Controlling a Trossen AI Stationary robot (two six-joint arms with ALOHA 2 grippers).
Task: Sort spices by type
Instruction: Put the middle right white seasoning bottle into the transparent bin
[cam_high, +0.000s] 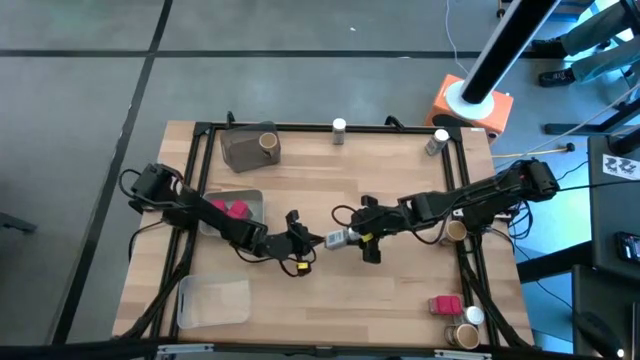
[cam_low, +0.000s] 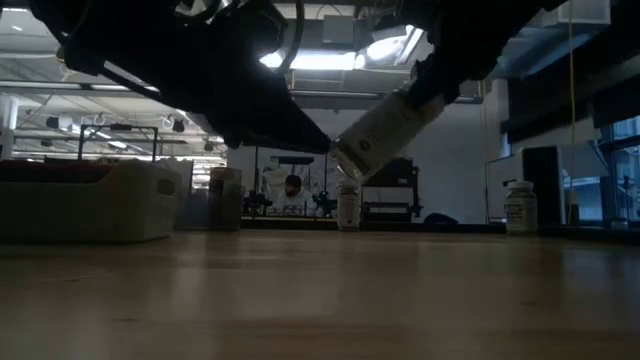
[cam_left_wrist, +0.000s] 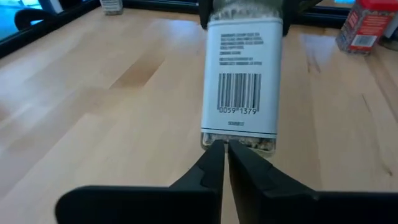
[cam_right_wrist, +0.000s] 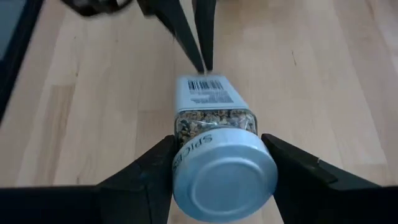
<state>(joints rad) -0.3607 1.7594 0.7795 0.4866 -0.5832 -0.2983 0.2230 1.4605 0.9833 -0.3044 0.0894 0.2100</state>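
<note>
My right gripper (cam_high: 362, 238) is shut on a clear white-capped spice jar (cam_high: 337, 238) with a white barcode label, above the table's middle. In the low view the jar (cam_low: 385, 128) hangs tilted, clear of the wood. My left gripper (cam_high: 306, 240) is shut, its tips (cam_left_wrist: 222, 148) right at the jar's bottom end. Two pink-red things (cam_high: 231, 209) lie in a grey tray. A tan-topped jar (cam_high: 268, 142) sits in a darker grey tray. Two white-capped jars (cam_high: 339, 129) (cam_high: 436, 142) stand at the far edge. My right gripper pinches the jar between its two fingers (cam_right_wrist: 149, 177) at the cap end, just below the white cap (cam_right_wrist: 225, 177). It comes from the table's right, along the jar. The jar is lifted clear, tilted with its bottom end lower. My left gripper's shut fingertips stand against the jar's bottom end (cam_left_wrist: 239, 142); whether they touch it I cannot tell.
A clear tray (cam_high: 213, 300) lies at the near left. Near the right edge are a tan-topped jar (cam_high: 455, 230) and, at the near right corner, a red-capped spice jar, a white-capped jar (cam_high: 473, 316) and a tan-topped jar (cam_high: 462, 335). A black frame rims the table.
</note>
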